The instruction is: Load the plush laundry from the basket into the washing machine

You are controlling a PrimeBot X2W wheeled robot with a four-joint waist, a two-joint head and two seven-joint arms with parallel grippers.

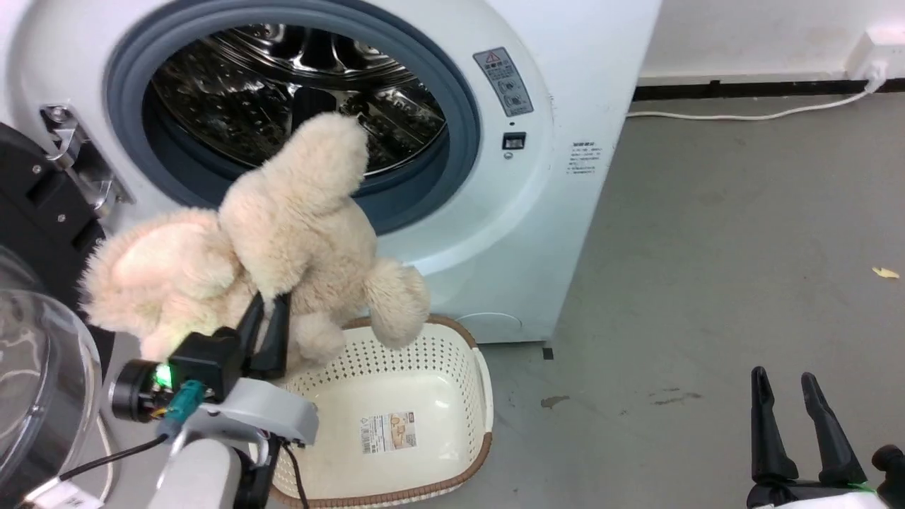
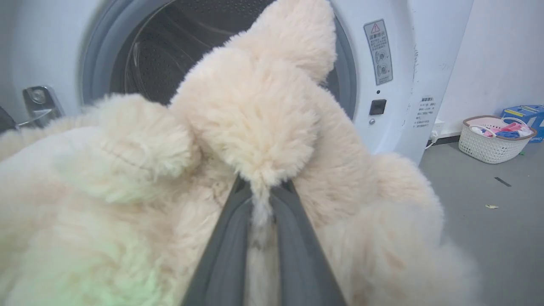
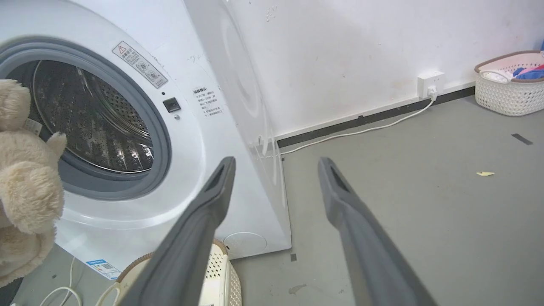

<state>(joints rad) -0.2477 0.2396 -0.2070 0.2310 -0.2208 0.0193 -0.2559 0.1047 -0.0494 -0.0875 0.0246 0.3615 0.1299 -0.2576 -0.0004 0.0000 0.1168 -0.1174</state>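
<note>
Cream-beige shaggy teddy bear (image 1: 297, 233) hangs off the floor, left gripper (image 1: 270, 301) clenched on a tuft of its fur from below. The left wrist view shows fur pinched between both dark fingers (image 2: 293, 238). The bear sits in front of the lower left of the washing machine (image 1: 558, 177) opening, 1 limb raised across the grey-blue rubber door ring (image 1: 456, 127), 1 foot hanging over the far rim of the basket (image 1: 481, 396). Whether any part is past the ring into the drum, cannot tell.

Right gripper (image 1: 783, 373) is low right over the floor, fingers spread, nothing between them.

Labels:
- Grey warning sticker (image 1: 503, 81) with a red triangle, right of the ring; text too small to read.
- Small block of printed lines (image 1: 584, 157) on the washer front, unreadable.
- Paper label (image 1: 387, 433) with barcode on the basket floor, unreadable.
- Blue-white sticker (image 3: 101, 265) low on the washer front, unreadable.

Room:
- Grey smooth floor (image 1: 707, 283), scuffed, 1 yellow scrap (image 1: 885, 272).
- White wall (image 3: 340, 51), black skirting (image 1: 742, 90), white socket (image 3: 430, 84) with white cable (image 3: 361, 131) along the floor.
- 2nd white perforated basket (image 3: 510, 97) with coloured clothes by the wall, blue box (image 2: 525, 114) beside it.

Materials:
- Drum (image 1: 283, 92) shiny perforated steel.
- Door (image 1: 35, 382) swung open at left, clear bubble in black frame, metal hinge (image 1: 78, 155).
- Basket is cream perforated plastic, rounded-rectangular, brown woven-look rim.
</note>
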